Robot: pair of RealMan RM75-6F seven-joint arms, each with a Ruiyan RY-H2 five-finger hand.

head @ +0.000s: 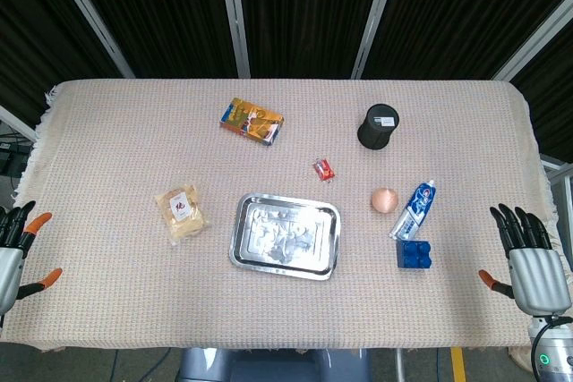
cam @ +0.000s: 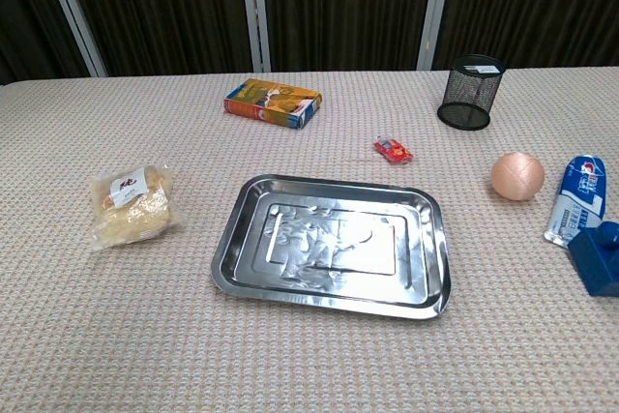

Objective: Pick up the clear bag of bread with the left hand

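The beige woven-cloth desk (head: 107,131) is backed by dark curtains (head: 295,6); the left robot hand (head: 16,252) and right robot hand (head: 530,261) are held empty at its edges, fingers spread.

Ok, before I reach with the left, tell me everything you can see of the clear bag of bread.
The clear bag of bread is a small see-through plastic pouch of pale golden bread, with a white label bearing a red mark near its top. It lies flat on the woven tablecloth, slightly skewed, left of the metal tray and apart from it. Nothing touches it; the left robot hand sits at the table's left edge.
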